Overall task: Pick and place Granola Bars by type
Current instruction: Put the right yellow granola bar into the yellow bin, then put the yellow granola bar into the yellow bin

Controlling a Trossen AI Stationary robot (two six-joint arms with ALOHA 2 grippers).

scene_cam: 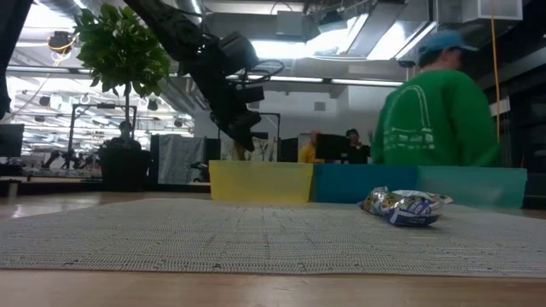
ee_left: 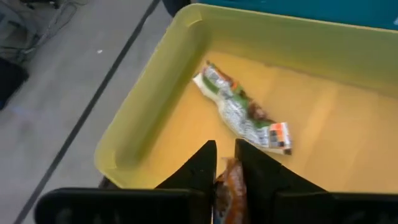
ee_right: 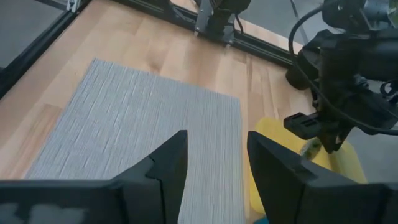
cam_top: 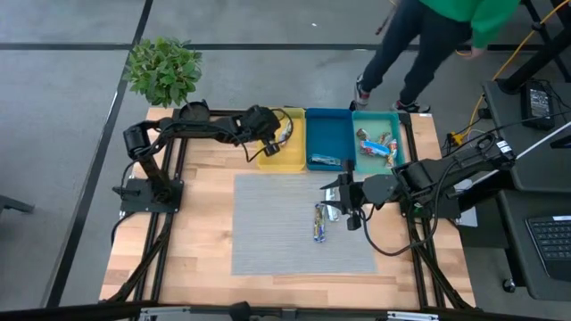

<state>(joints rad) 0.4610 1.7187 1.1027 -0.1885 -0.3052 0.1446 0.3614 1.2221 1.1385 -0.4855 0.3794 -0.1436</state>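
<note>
High view: the left end effector (cam_top: 270,145) hangs over the yellow tray (cam_top: 284,161), at 12 o'clock of the grey mat (cam_top: 277,223). One bar on the mat (cam_top: 319,222) lies with its long axis running 12-to-6, just at 7 o'clock of the right end effector (cam_top: 342,198) — the nearer arm by far. The blue tray (cam_top: 326,134) holds a bar at its 6 o'clock end; the teal tray (cam_top: 395,134) holds several red-orange bars (cam_top: 376,145).

Low view: the left end effector (scene_cam: 243,136) points down just above the yellow tray's rim (scene_cam: 260,182); the mat's bar (scene_cam: 405,206) lies flat, well apart from it.

Left wrist view: the fingers (ee_left: 196,171) pinch an orange-brown bar (ee_left: 228,190) between their tips — it has not dropped. Below, a green-white bar (ee_left: 241,109) lies slantwise on the tray floor (ee_left: 323,124).

Right wrist view: the right end effector's fingers (ee_right: 168,165) stand apart, empty, over the mat's edge.
</note>
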